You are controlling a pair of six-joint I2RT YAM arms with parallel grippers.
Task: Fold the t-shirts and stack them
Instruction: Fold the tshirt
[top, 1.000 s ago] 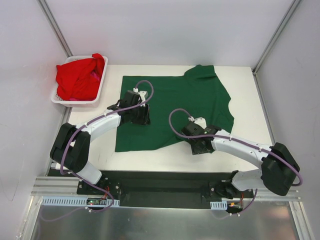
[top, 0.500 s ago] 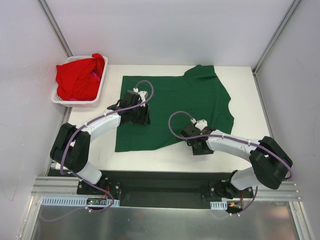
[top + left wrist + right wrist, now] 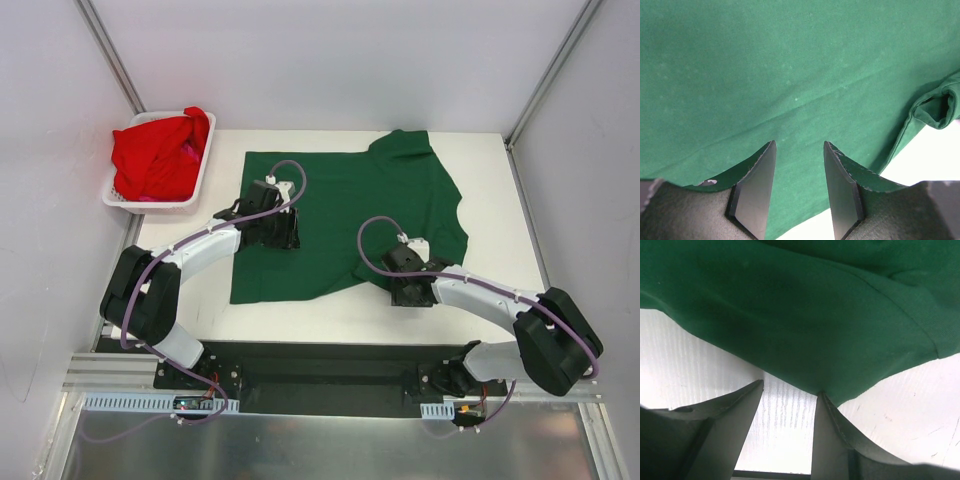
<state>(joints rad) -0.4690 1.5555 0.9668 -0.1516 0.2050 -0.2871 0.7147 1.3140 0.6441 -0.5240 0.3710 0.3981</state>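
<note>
A dark green t-shirt (image 3: pixel 340 215) lies spread flat on the white table (image 3: pixel 500 290). A bright red t-shirt (image 3: pixel 160 152) is bunched in the white slotted basket (image 3: pixel 150 200) at the far left. My left gripper (image 3: pixel 283 238) is open, low over the green shirt's left part; its fingers (image 3: pixel 757 187) stand apart above the cloth (image 3: pixel 790 75). My right gripper (image 3: pixel 410 290) is open at the shirt's near right edge; in its wrist view the cloth hem (image 3: pixel 805 340) hangs just ahead of the fingertips (image 3: pixel 822 410), with bare table between them.
Grey side walls and slanted metal posts (image 3: pixel 110 60) close in the table. The black rail with the arm bases (image 3: pixel 320 370) runs along the near edge. A folded sleeve (image 3: pixel 940 107) shows at the right of the left wrist view.
My right gripper has shifted a little to the right along the shirt's near edge. The left arm and the shirts have not moved.
</note>
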